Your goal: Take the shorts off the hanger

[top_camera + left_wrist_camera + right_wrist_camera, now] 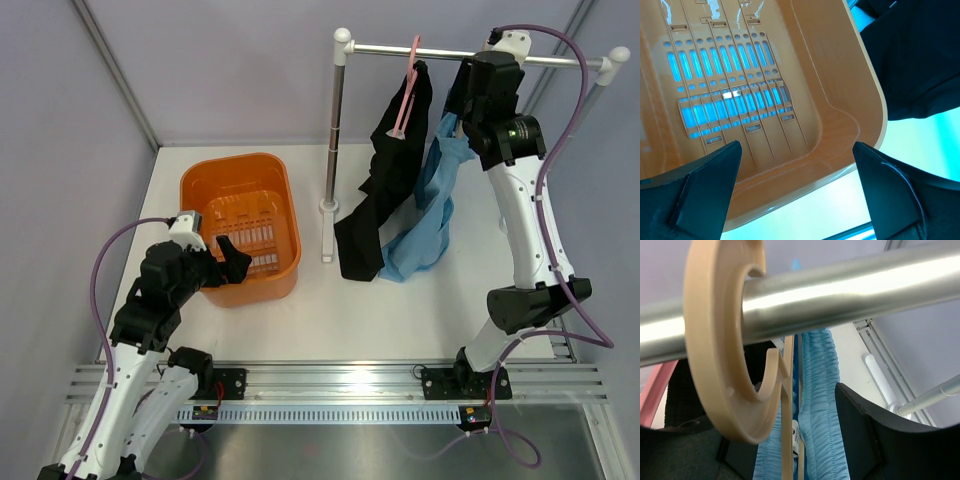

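Blue shorts (430,215) hang from a silver rod (440,52) beside a black garment (390,170) on a pink hanger (405,95). In the right wrist view the shorts' gathered waistband (822,405) hangs on a beige hanger (715,340) hooked over the rod (840,287). My right gripper (800,440) is open just below the rod, its fingers on either side of the hanger stem and waistband. In the top view my right gripper (465,98) is up at the rod. My left gripper (232,262) is open and empty over the near rim of the orange basket (240,165).
The rack's upright post (333,150) stands between the basket and the clothes. The basket's slotted floor (730,100) is bare. The black garment's hem (920,60) lies right of the basket. A pink hanger arm (655,390) shows left of the beige hook.
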